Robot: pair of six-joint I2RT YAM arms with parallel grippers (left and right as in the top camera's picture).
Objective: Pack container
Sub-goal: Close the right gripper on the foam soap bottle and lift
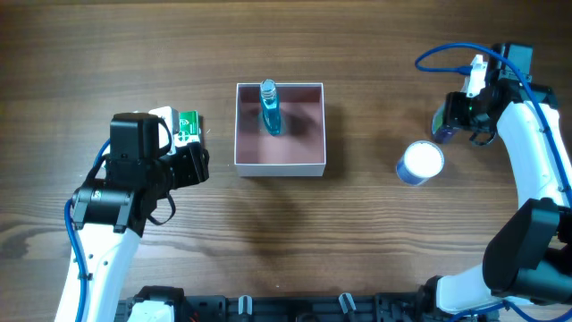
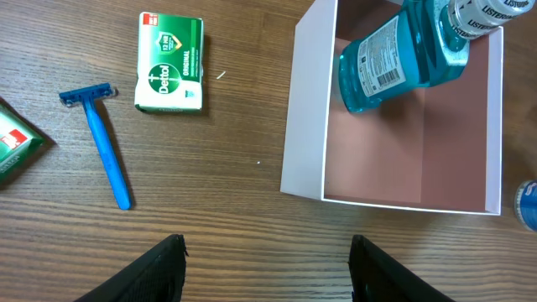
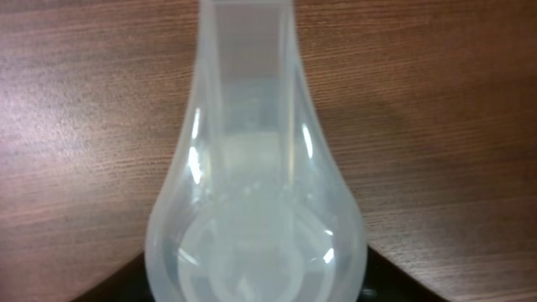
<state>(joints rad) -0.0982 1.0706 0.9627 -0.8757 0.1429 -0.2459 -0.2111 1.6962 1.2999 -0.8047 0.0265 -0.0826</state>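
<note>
The container (image 1: 280, 167) is a square shallow box with white walls and a pink inside, at the table's middle. It also shows in the left wrist view (image 2: 304, 117). A blue mouthwash bottle (image 1: 270, 112) lies in it, seen too from the left wrist (image 2: 393, 63). My left gripper (image 1: 195, 165) is open and empty above bare table, left of the container (image 2: 267, 268). My right gripper (image 1: 450, 121) is at the far right, open around a translucent white bottle (image 3: 256, 193) that fills its view; its fingers (image 3: 256, 292) are mostly hidden behind it.
A green soap box (image 2: 170, 63) and a blue razor (image 2: 105, 143) lie left of the container, with another green box (image 2: 13, 147) at the edge. A round white-lidded jar (image 1: 420, 163) stands right of the container, below my right gripper.
</note>
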